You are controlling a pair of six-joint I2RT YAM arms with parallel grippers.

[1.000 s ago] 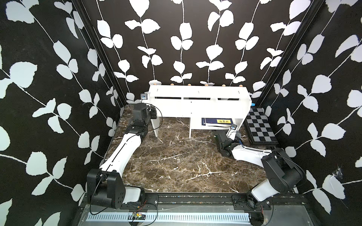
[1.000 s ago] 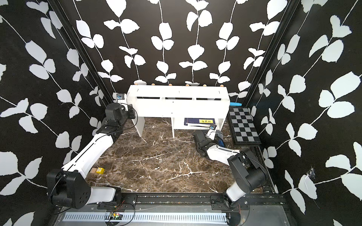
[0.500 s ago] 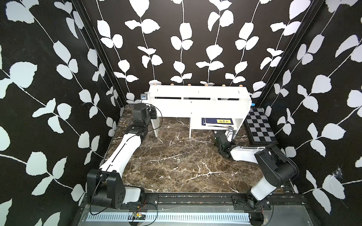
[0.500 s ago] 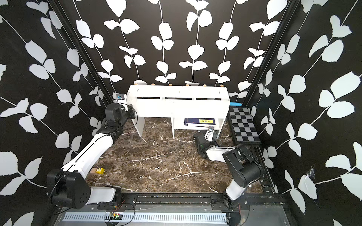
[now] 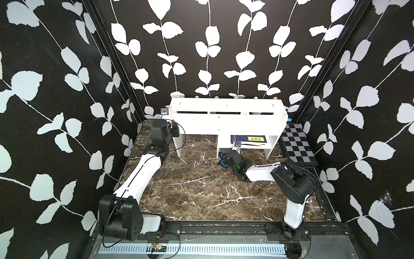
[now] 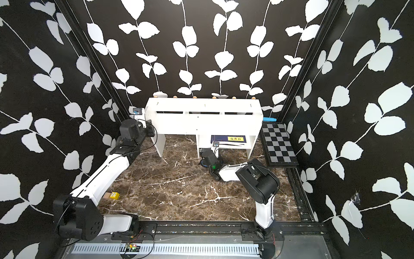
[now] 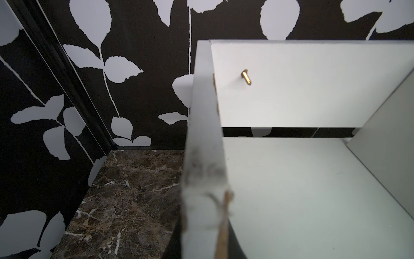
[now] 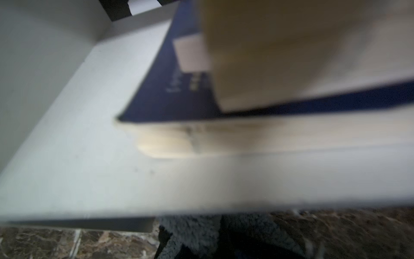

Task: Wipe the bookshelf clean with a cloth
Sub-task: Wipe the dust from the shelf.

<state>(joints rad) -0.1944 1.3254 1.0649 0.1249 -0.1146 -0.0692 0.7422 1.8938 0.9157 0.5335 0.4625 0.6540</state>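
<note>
The white bookshelf (image 5: 228,125) stands against the back wall in both top views (image 6: 201,123). My left gripper (image 5: 175,132) is shut on its left side panel, whose scuffed edge (image 7: 201,201) runs between the dark fingers (image 7: 235,246). My right gripper (image 5: 227,157) sits low at the front of the lower compartment, next to the centre divider. It is shut on the cloth (image 8: 192,231), a grey fuzzy bunch under the lower shelf board. A blue fold of the cloth (image 5: 222,156) shows beside the wrist.
A dark blue book with a yellow label (image 5: 251,139) lies in the lower compartment, close above the right gripper (image 8: 179,89). A black-and-grey checkered board (image 5: 295,145) lies right of the shelf. A small yellow cube (image 6: 114,195) sits by the left arm.
My right gripper has slid left along the front of the lower compartment with the cloth, and its elbow has swung inward. The left arm has not moved.
</note>
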